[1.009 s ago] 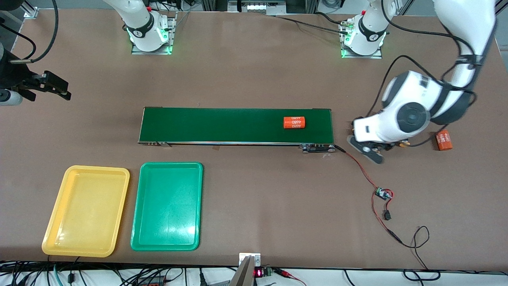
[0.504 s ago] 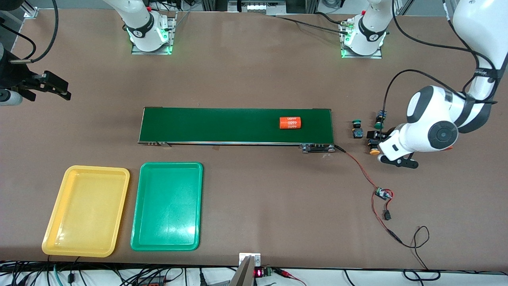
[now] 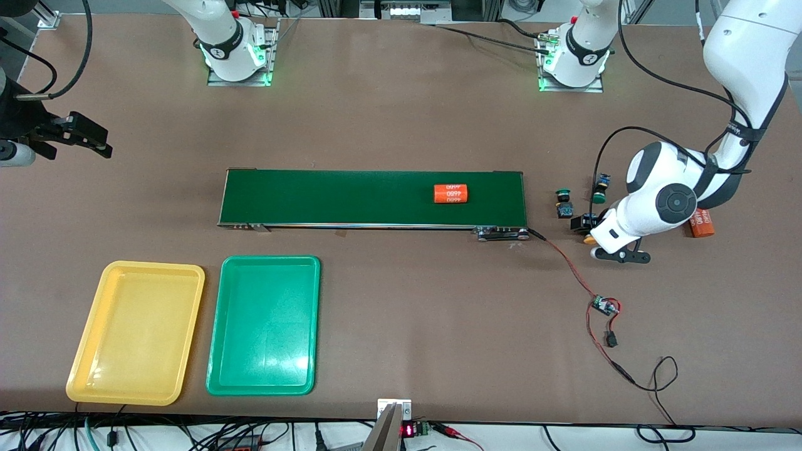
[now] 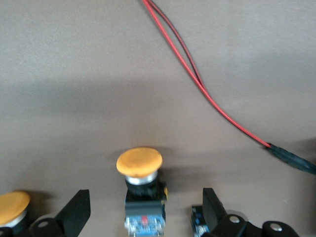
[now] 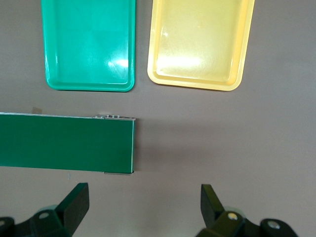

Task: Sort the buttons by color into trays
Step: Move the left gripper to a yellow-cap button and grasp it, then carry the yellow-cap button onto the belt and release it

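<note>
Near the front camera — yellow tray point(image 3: 75, 369), green tray point(image 3: 216, 351) — seemingly hold nothing.

A long dark-green conveyor belt point(image 3: 373, 198) lies across the middle of the brown table point(image 3: 401, 326) — an orange cylinder with white print point(image 3: 451, 194) lies on its side on it. A second orange printed cylinder point(image 3: 702, 222) lies on the table, and a red-and-black wire point(image 3: 567, 266) leads to a small circuit board point(image 3: 604, 305).

hidden: second yellow button point(image 4: 11, 207) cut by edge | orange cylinder point(image 3: 702, 222) partly behind left arm
</note>
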